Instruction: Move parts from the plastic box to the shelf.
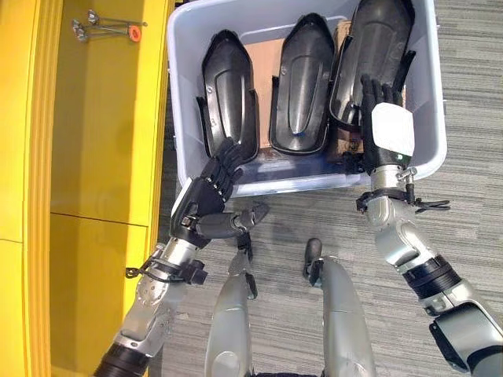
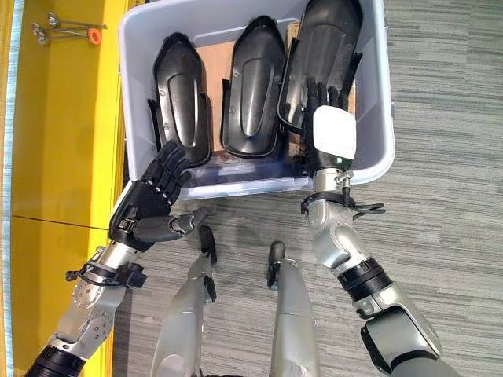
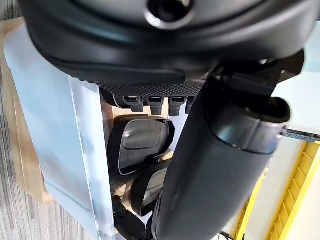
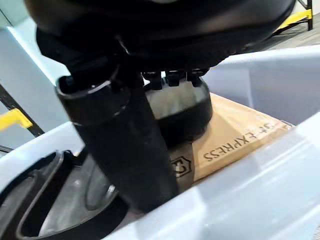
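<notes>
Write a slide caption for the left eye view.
Both robot hands reach into the plastic box holding three black parts: left robot hand at the near wall, right robot hand over the right part.

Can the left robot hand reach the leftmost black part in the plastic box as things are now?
Probably yes. The left robot hand is open at the near wall of the plastic box, its fingers over the rim by the leftmost black part. Nothing lies between them.
</notes>
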### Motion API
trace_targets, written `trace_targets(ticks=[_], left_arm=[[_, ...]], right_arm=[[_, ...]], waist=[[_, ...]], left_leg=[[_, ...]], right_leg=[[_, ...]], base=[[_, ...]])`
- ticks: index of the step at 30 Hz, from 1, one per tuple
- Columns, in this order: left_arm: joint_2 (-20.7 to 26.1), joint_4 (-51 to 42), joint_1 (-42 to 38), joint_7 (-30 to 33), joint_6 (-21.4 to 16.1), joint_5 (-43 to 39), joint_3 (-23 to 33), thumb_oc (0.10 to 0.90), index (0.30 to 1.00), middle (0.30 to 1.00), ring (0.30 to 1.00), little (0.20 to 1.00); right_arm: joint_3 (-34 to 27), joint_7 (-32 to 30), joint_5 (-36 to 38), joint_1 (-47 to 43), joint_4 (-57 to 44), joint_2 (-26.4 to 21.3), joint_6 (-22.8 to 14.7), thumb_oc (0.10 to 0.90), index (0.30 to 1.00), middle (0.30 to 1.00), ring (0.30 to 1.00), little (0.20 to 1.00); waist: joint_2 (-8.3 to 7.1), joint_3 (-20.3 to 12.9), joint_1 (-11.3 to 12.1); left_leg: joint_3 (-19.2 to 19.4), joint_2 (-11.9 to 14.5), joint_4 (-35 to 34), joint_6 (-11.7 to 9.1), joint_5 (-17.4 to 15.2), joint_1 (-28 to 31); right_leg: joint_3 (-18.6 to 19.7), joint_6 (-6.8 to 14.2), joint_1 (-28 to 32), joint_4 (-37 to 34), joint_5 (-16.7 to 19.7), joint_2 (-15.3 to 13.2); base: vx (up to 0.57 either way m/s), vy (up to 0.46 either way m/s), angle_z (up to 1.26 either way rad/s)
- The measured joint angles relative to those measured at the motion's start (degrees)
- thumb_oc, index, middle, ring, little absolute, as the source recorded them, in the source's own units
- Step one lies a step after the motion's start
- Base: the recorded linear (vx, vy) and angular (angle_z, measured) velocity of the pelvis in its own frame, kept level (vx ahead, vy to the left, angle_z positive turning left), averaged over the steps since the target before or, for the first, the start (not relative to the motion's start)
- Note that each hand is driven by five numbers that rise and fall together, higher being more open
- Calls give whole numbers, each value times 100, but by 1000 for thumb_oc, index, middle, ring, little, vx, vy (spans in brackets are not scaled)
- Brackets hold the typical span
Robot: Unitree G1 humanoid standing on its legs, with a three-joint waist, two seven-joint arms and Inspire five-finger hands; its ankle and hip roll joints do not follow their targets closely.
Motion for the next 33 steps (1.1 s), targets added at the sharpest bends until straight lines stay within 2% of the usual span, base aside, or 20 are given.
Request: trace_targets(ticks=[3, 12, 13, 15, 21, 25, 28, 33], left_arm=[[0, 5, 4, -5, 2, -1, 0, 900, 1000, 1000, 1000, 1000], [1, -5, -20, -14, 9, 1, 0, 900, 1000, 1000, 1000, 1000], [0, -2, -14, -17, 20, 4, -5, 900, 1000, 1000, 1000, 1000], [13, -10, -13, -12, 13, 2, -1, 900, 1000, 1000, 1000, 1000], [32, -2, -7, -115, 10, 2, -8, 900, 1000, 1000, 1000, 1000], [33, -2, 9, -158, 10, -3, -9, 900, 1000, 1000, 1000, 1000], [34, -5, 8, -338, 5, -3, -43, 900, 1000, 1000, 1000, 1000], [35, -3, 29, -372, 3, -2, -43, 900, 1000, 1000, 1000, 1000]], right_arm=[[8, -22, 8, -103, 80, 8, -7, 900, 1000, 1000, 1000, 1000], [16, -194, 0, -197, 70, 49, -15, 900, 1000, 1000, 1000, 1000], [34, -194, -3, -206, 77, 44, 1, 900, 1000, 1000, 1000, 1000], [99, -180, -47, -336, 197, 32, 8, 900, 1000, 1000, 1000, 1000], [331, -107, -580, -641, 506, -21, 9, 900, 1000, 1000, 1000, 1000], [761, -91, -1267, -974, 941, -112, 13, 900, 1000, 1000, 1000, 1000], [1076, 61, -1784, -1067, 1119, -424, 128, 900, 1000, 1000, 1000, 1000], [1263, 217, -1802, -1156, 1130, -513, 390, 900, 1000, 1000, 1000, 1000]], waist=[[56, -5, -3], [75, -7, -5], [76, -8, -16], [86, -12, -7], [123, -19, 6], [187, -26, 17], [256, -46, 160], [267, -52, 190]], left_leg=[[2, -8, -1, -8, 12, -22], [-17, -14, 45, -20, 37, -238], [-19, -32, 43, -57, 10, -231], [-27, -56, 75, -27, 34, -261], [-94, -86, 152, -48, 20, -434], [-131, -94, 125, -57, 13, -509], [-186, -83, 106, -64, 7, -576], [-257, -80, 149, -64, 7, -646]], right_leg=[[-1, -6, -34, 23, -4, -18], [-8, -29, -261, 113, -36, -31], [-8, 18, -262, 149, -87, -51], [-10, -33, -312, 214, -76, -85], [-34, -42, -470, 312, -92, -128], [-101, -33, -527, 324, -88, -160], [-177, -48, -558, 319, -84, -165], [-244, -57, -556, 295, -79, -172]], base=[[4, 3, 2], [22, -4, 1], [-12, 1, 8], [-10, 6, 6], [-13, -17, 4], [-16, -49, 8], [-14, -64, 8], [-3, -36, 4]])
